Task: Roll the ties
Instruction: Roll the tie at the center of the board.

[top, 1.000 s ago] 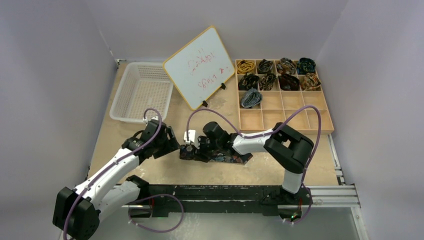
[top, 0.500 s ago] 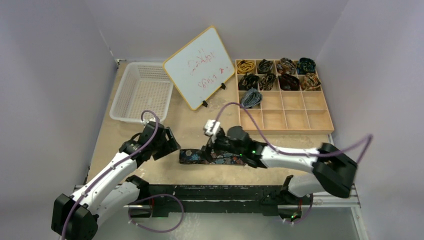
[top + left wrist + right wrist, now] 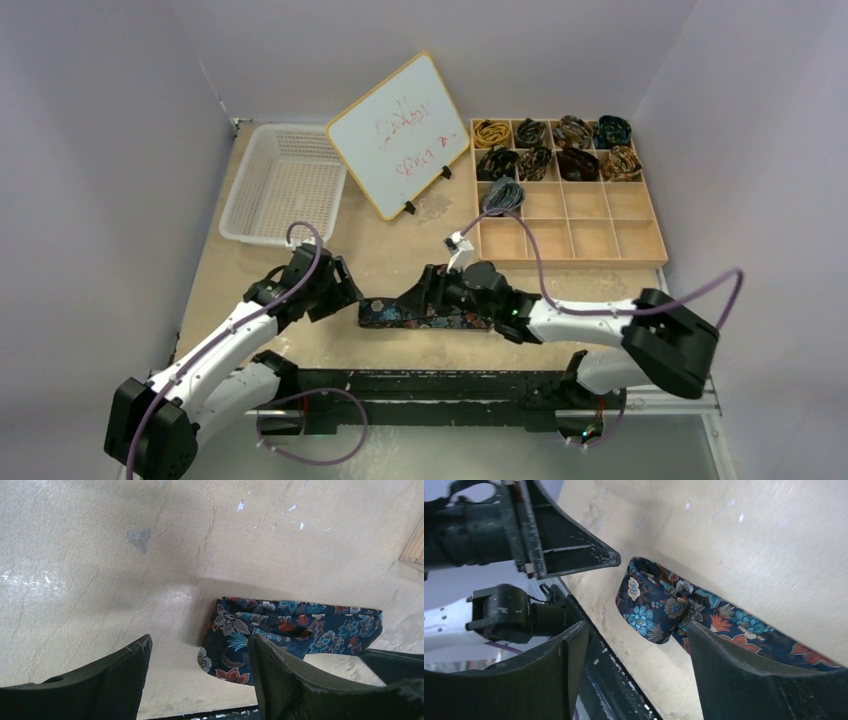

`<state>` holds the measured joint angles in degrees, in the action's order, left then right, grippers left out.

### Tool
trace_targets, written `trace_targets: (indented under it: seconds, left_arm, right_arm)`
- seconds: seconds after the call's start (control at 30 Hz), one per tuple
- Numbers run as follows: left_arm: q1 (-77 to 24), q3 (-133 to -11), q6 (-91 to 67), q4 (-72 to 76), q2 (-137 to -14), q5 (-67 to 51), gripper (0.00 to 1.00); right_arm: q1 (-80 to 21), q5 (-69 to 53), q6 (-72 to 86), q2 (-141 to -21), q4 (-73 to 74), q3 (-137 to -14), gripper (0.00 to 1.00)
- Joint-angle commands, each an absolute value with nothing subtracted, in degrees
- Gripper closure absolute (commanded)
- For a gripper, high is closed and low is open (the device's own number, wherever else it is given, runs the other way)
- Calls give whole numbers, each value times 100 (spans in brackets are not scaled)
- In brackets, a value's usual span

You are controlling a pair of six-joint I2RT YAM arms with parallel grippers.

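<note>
Sitting coiled, nine ties [image 3: 578, 164]; one floral tie [image 3: 385, 313] flat.

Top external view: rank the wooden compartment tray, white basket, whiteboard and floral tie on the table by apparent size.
1. wooden compartment tray
2. whiteboard and white basket: too alike to rank, and the board stands tilted
3. floral tie

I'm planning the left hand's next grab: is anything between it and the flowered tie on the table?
Nothing visible is. The open left hand faces the folded end of the tie, with only bare table between them.
</note>
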<state>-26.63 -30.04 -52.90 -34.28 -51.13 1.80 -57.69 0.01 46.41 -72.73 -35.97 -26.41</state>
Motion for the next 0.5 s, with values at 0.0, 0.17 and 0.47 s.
trace_targets:
  seconds: [0.0, 0.17, 0.47]
  left_arm:
    - [-2617, -2892, -5214, -3179, -5162, 68, 31]
    - [-2619, -2848, -5133, -3130, -5204, 26, 31]
    - [-2619, -2868, -5108, -3156, -5037, -97, 31]
  right_arm:
    - [-5767, -641, 5753, -8113, -3421, -3186, 29]
    - [-5746, -855, 6087, -8740, -3247, -3464, 41]
    - [-5634, -771, 6255, -9172, -3028, -3592, 53]
